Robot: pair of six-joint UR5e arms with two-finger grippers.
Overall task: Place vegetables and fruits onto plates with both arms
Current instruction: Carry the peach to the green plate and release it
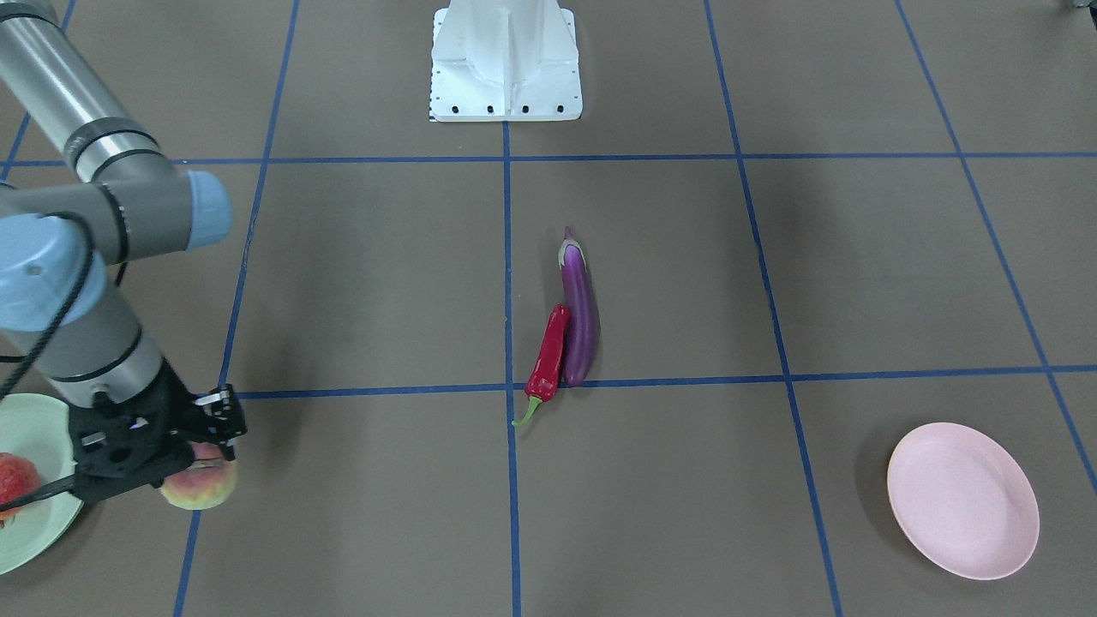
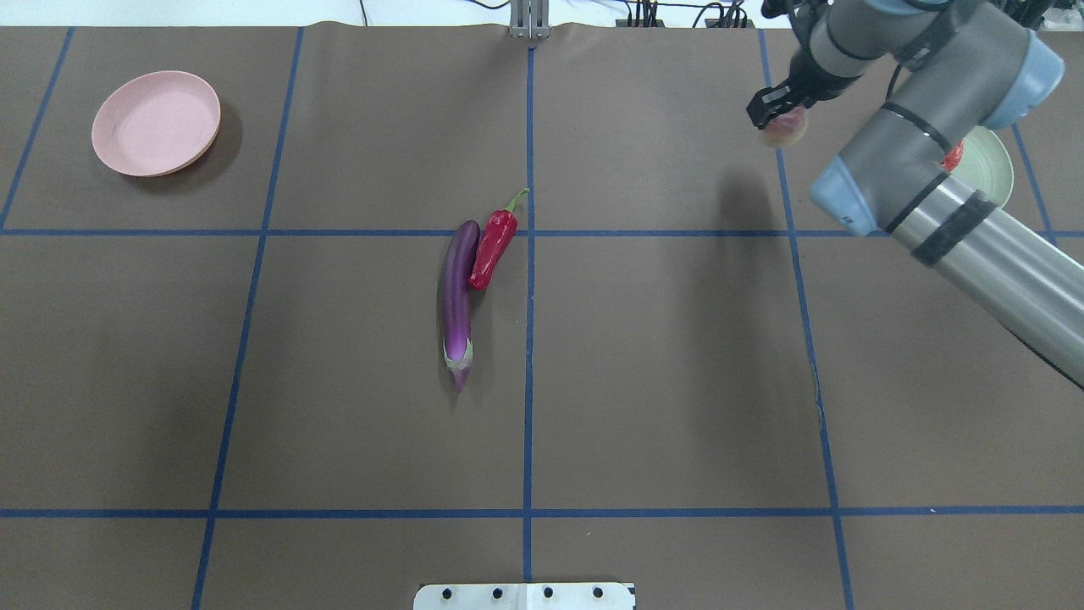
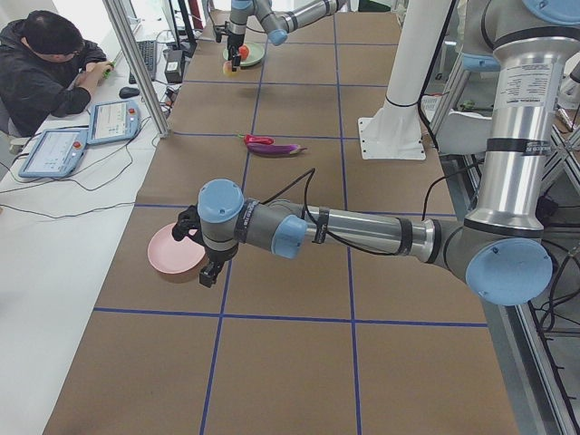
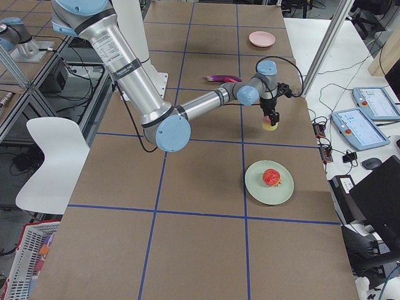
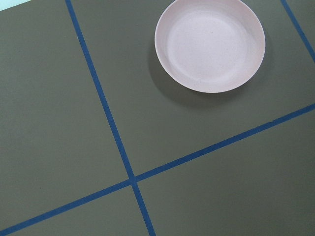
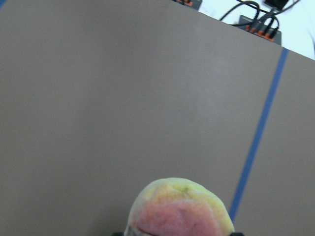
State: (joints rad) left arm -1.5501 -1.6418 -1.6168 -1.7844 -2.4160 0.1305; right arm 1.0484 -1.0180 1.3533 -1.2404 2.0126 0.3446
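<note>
Seen from overhead, the pink plate (image 2: 156, 123) sat at 10 o'clock on the table (image 2: 677, 381), close to the far edge. The green plate (image 2: 992, 165) sat at 2 o'clock near the right edge, with the pomegranate (image 4: 271, 177) resting in it. The eggplant (image 2: 456, 298) and the chili (image 2: 492, 246) lay touching side by side just at 9 o'clock of the centre tape line. The chili's stem pointed toward 1 o'clock and the eggplant's cap toward 6. Broad stretches of brown table separated this pair from each plate.

The right arm (image 2: 957, 212) came in from 4 o'clock, its forearm passing over the green plate and its wrist bent downward. The right gripper (image 2: 775, 106) pinched the peach (image 2: 788, 129), which hung at 9 o'clock of the green plate, near it but outside its rim. The peach was held clear of the table.

The left arm (image 3: 362, 231) stretched nearly level across the table, and the left gripper (image 3: 207, 267) hung by the pink plate's rim. Whether its fingers were spread or pressed together could not be told.
</note>
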